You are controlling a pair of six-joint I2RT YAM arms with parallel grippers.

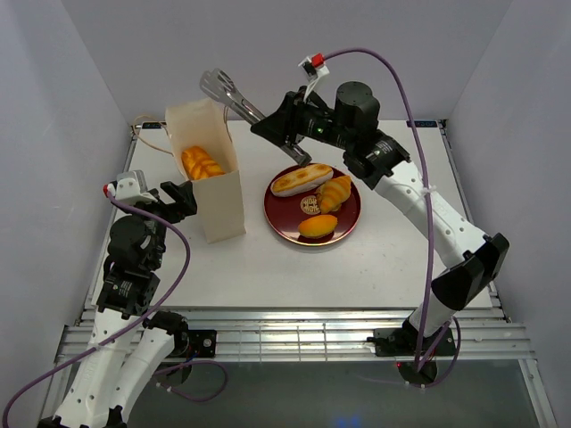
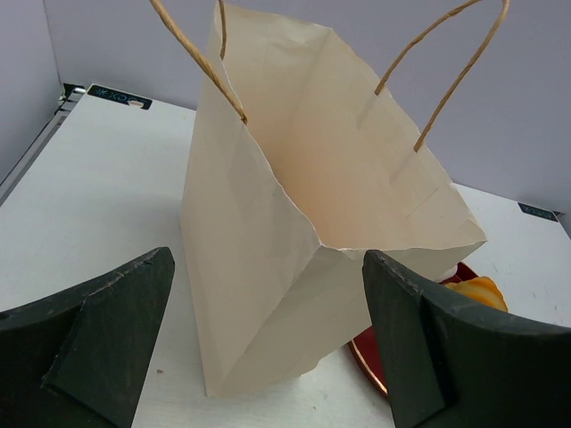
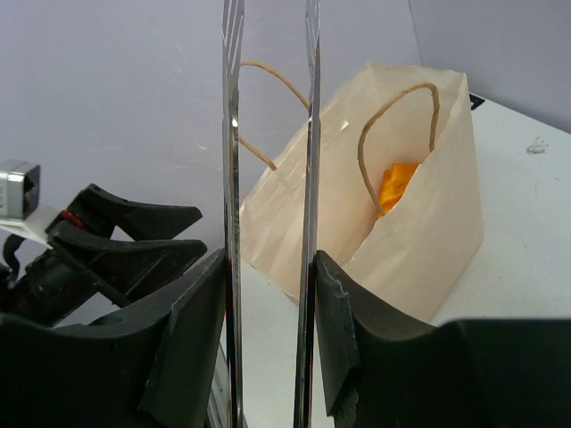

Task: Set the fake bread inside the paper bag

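Near the paper bag [image 1: 219, 201] mouth, our right hand [image 3: 268, 294] clamps the tongs [image 1: 227, 94]; our left hand [image 1: 183, 198] gapes. We could snag a handle [image 2: 201, 62], tipping it.

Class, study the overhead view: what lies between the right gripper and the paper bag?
The silver tongs, clamped in the right gripper, span that gap, their tips reaching toward the open top of the paper bag. The top view shows this.
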